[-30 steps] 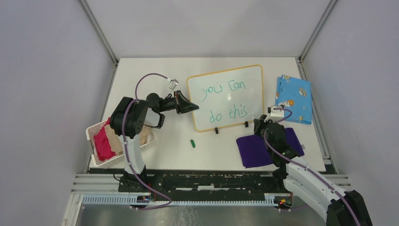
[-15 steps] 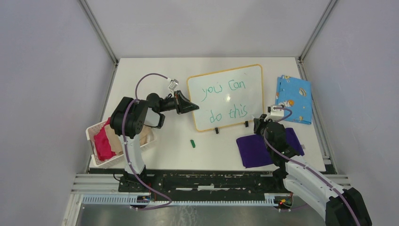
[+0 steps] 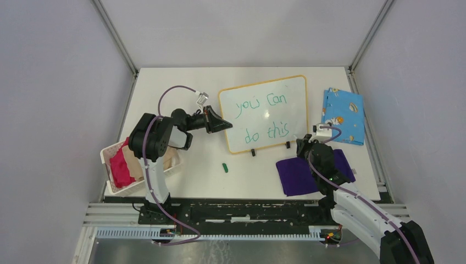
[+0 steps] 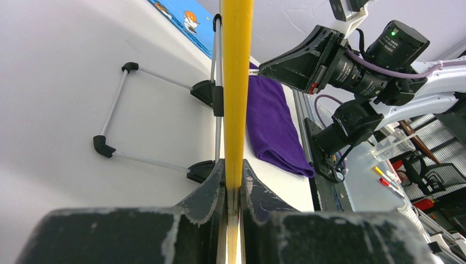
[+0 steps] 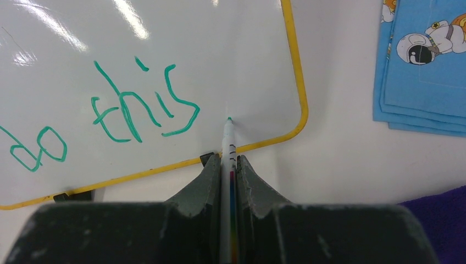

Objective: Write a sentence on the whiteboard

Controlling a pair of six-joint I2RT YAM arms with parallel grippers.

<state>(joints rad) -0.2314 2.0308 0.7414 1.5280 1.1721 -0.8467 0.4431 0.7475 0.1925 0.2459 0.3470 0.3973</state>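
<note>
White table (image 3: 203,181) fills the floor of a grey-walled booth. At its near edge, at five o'clock, lies a purple cloth (image 3: 297,173). At eight o'clock is a basket (image 3: 110,159) of rags, and a small green piece (image 3: 225,167), probably a cap, lies near the middle. Past these, toward one o'clock, stands the whiteboard (image 3: 258,118). A blue cloth (image 3: 343,114) lies beside it at two o'clock.

The board looks thin, stiff and light, and its glossy face would be slippery. It is propped on a wire stand (image 4: 151,162), so I judge a push from the pen would slide or tip it. The rim is the place to take hold, and the left gripper (image 3: 224,125) is clamped there, on the board's nine o'clock edge. The right gripper (image 5: 228,165) is closed on a slim marker (image 5: 227,140), gripped low on the barrel.

Only the top view shows the whole sentence (image 3: 273,100), in two green lines. Only the left wrist view shows the board edge-on, with the yellow rim between the fingers and the stand behind. Only the right wrist view shows the marker tip, just past the last "s". Whether it touches the board, I cannot tell.
</note>
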